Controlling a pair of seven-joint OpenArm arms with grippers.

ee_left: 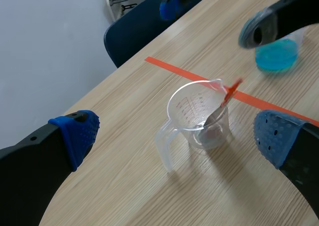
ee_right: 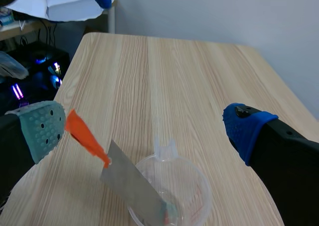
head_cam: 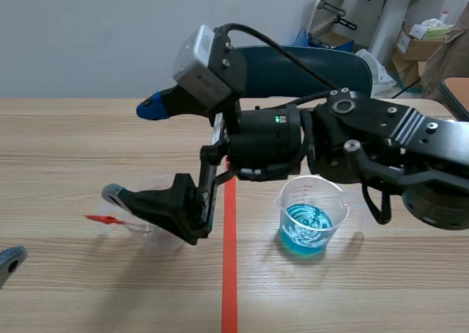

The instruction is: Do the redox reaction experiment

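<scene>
A: Nearest first: left tool (ee_left: 177, 139)?
B: Fingers (ee_left: 75, 136) wide apart, gripping nothing. Hangs low over the counter (ee_left: 124, 186), on the near side of the clear cup (ee_left: 184, 111).
A: And that cup?
B: Stands upright on the counter, left of the tape line (head_cam: 229, 274), with its handle toward the left tool. Holds a grey metal strip (ee_right: 132, 183) with an orange-red tab (ee_right: 84, 136), leaning on the rim, tab end up and out. Cannot make out what else lies inside.
A: Right tool (ee_right: 144, 131)?
B: In from the right, extended across the tape. Spread wide too, clamped on nothing. Grey-green pad (ee_right: 42, 131) low, just beside the tab and apart from the cup; blue pad (ee_right: 246, 131) high, well off the counter. Clear cup ahead, below the gap between the pads.
A: Farther back?
B: Blue cup (head_cam: 333, 205), right of the tape, upright, partly filled with blue liquid (head_cam: 306, 230), well apart from the clear cup. Beyond the counter's far edge, a dark blue chair (head_cam: 308, 65); past that, cardboard boxes (head_cam: 421, 43) near the wall.
</scene>
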